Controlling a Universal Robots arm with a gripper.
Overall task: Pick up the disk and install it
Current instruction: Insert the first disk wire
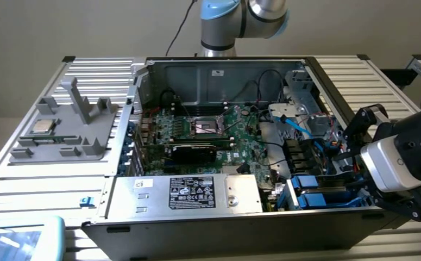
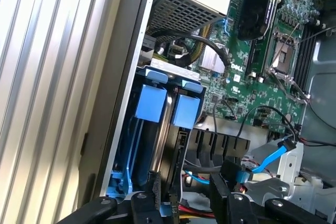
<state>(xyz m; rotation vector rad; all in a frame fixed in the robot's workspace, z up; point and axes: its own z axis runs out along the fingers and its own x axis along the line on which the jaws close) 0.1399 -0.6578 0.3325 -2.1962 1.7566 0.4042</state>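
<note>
1. The gripper [image 2: 189, 195] has two black fingers [image 2: 151, 200]. The jaws stand wide apart and grip nothing.
2. There is one disk [image 2: 167, 135]. It stands on its edge in a slot in a corner of the computer box. Its near end is just in front of the open jaws, in line with the gap between them. I cannot tell if a finger touches it.
3. The disk has a bright blue frame. Two blue tabs [image 2: 152, 102] sit side by side on it, at the end far from the fingers.
4. There is one arm [image 1: 228, 22]. It comes down behind the computer box. Its wrist [image 1: 402, 163] hangs low at the exterior view's right, near the corner with the disk. The gripper points mostly down into the box.
5. There is one computer box [image 1: 218, 217]. It lies open on the table. Inside are one green board [image 1: 246, 144], one big grey box [image 1: 195, 193] with a black label, and one bright blue cable [image 1: 297, 126]. The big grey box is near the disk's slot.
6. At the exterior view's left stands one grey stand [image 1: 73, 141]. One small silver chip [image 1: 42, 126] lies on it, well apart from the gripper.
7. All of it rests on one table [image 1: 43, 190] made of metal slats.
</note>
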